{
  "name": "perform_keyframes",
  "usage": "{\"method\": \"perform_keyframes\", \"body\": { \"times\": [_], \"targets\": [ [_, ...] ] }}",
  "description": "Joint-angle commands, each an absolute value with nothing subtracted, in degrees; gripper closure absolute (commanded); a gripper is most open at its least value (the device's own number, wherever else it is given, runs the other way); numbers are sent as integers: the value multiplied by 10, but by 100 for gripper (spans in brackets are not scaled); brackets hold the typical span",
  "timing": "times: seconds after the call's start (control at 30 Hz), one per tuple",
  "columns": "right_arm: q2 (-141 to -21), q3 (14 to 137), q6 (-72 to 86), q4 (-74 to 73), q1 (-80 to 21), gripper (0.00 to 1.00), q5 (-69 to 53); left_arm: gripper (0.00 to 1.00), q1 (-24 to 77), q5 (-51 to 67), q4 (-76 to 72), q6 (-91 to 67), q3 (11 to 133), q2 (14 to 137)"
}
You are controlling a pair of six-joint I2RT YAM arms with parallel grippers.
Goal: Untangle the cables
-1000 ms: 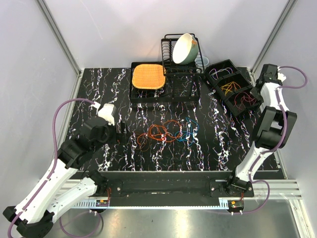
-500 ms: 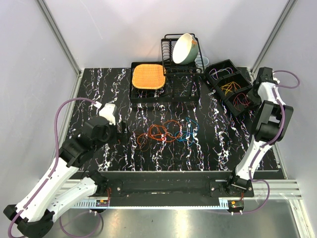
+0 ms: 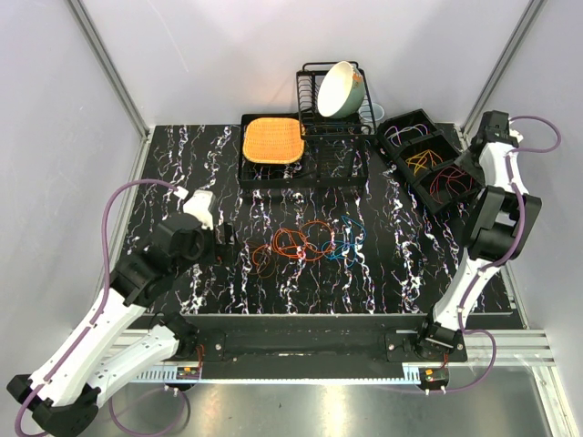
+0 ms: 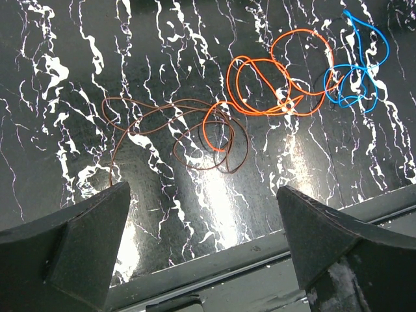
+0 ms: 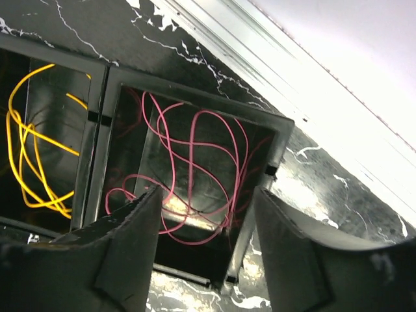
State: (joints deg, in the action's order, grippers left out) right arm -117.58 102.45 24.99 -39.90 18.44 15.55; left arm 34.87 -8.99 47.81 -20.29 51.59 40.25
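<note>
The tangled cables (image 3: 310, 244) lie mid-table: a maroon loop (image 4: 169, 133), orange loops (image 4: 273, 84) and a blue one (image 4: 354, 71). My left gripper (image 4: 203, 195) hovers open at their left (image 3: 223, 244), touching none. My right gripper (image 5: 208, 195) stands open above the near compartment of the black divided tray (image 3: 401, 118) at the back right (image 3: 472, 168). A red cable (image 5: 195, 169) lies loose in that compartment, below the fingers. A yellow cable (image 5: 32, 156) fills the middle compartment, and a purple one (image 3: 401, 135) lies in the far compartment.
A black dish rack holding a tilted bowl (image 3: 339, 89) stands at the back. An orange mat (image 3: 271, 139) rests on a black tray beside it. The metal rail at the table's front edge (image 4: 214, 273) runs just under my left fingers.
My right gripper has opened and the red cable now lies free in the tray's near compartment. The right wrist shifted slightly back. The left arm has barely moved.
</note>
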Motion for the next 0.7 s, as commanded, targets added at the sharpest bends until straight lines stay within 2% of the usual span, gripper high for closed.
{"method": "perform_keyframes", "body": {
  "times": [0.0,0.37,0.5,0.67],
  "targets": [
    [-1107,1022,251,-414,183,34,161,1,351,-104,450,-198,514,399],
    [-1022,1001,273,-418,181,32,102,1,352,-107,450,-199,516,403],
    [-973,944,283,-390,157,32,57,1,351,-98,452,-193,523,401],
    [-898,876,277,-358,102,31,36,1,345,-150,428,-201,516,390]
  ]
}}
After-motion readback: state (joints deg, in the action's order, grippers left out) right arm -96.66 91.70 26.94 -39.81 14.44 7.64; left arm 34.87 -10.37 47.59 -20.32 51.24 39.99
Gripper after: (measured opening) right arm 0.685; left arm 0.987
